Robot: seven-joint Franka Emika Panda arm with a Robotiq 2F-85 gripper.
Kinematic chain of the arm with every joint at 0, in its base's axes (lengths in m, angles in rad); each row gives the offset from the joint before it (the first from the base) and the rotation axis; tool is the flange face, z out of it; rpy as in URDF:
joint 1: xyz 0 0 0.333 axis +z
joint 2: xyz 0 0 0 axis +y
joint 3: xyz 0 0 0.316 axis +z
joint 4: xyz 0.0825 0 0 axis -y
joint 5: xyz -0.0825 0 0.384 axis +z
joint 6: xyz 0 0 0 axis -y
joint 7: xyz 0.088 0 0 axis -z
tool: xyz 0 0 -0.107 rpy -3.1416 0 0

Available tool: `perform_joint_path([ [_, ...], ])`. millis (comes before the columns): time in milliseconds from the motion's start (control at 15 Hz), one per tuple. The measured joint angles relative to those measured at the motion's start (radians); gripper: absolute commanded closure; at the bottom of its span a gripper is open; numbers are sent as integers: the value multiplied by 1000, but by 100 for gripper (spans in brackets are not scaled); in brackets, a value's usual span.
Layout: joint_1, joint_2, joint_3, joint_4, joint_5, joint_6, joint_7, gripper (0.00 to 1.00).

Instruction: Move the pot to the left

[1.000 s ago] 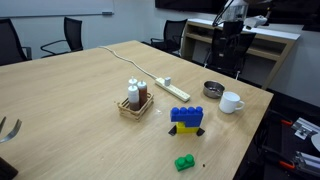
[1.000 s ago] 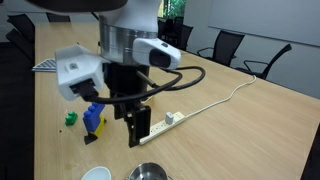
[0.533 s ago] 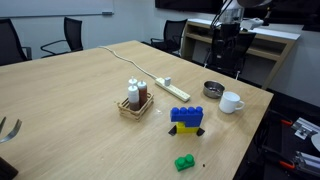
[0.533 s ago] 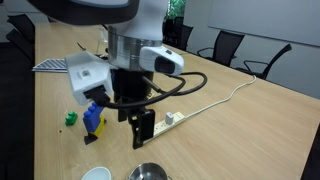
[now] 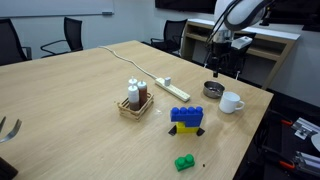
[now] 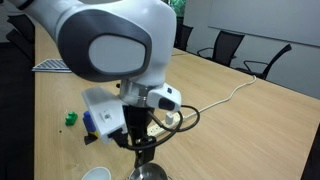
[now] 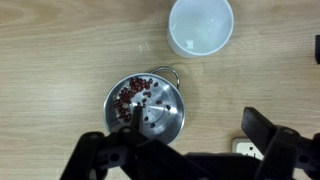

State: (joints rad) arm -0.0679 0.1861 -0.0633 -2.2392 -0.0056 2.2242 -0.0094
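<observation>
Mostly the scene was a long pale wooden conference table (image 5: 70, 110) with black office chairs (image 5: 70, 35) along its far side. Next in bulk, the white and grey robot arm (image 6: 110, 45) filled the middle of an exterior view and hid much of the tabletop behind it. Its black two-fingered gripper (image 5: 217, 72) hung directly over the small shallow silver metal pot (image 5: 213, 89), not touching it. In the wrist view the jaws stood spread wide with nothing between them. One dark finger (image 7: 125, 140) crossed the pot's rim at about 7 o'clock in that picture, and whether it touched could not be told.

A long white power strip (image 5: 172, 90) lay at 9 o'clock from the pot, with bare table between them, and its pale cable (image 5: 125, 58) ran off toward 10 o'clock. A small wooden caddy holding three bottles (image 5: 135, 104) stood at 8 o'clock from the pot, well apart. A blue and yellow stack of toy bricks (image 5: 186, 119) sat at 7 o'clock.

A white ceramic mug with a handle (image 5: 231, 101) stood just beside the pot at 4 o'clock, apart from it. Reddish flecks lay on the pot's floor. A small green toy brick (image 5: 184, 162) lay alone near the table's front edge, at 6 o'clock from the brick stack.
</observation>
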Motion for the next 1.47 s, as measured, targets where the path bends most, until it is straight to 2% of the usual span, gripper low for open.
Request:
perform_joint_path([
  [400, 0, 101, 0, 3, 8, 59, -15, 0],
  [1067, 1, 133, 4, 8, 8, 66, -13, 0],
  [1267, 5, 180, 6, 11, 8, 127, -6, 0],
  [1467, 14, 236, 6, 24, -7, 243, 15, 0],
])
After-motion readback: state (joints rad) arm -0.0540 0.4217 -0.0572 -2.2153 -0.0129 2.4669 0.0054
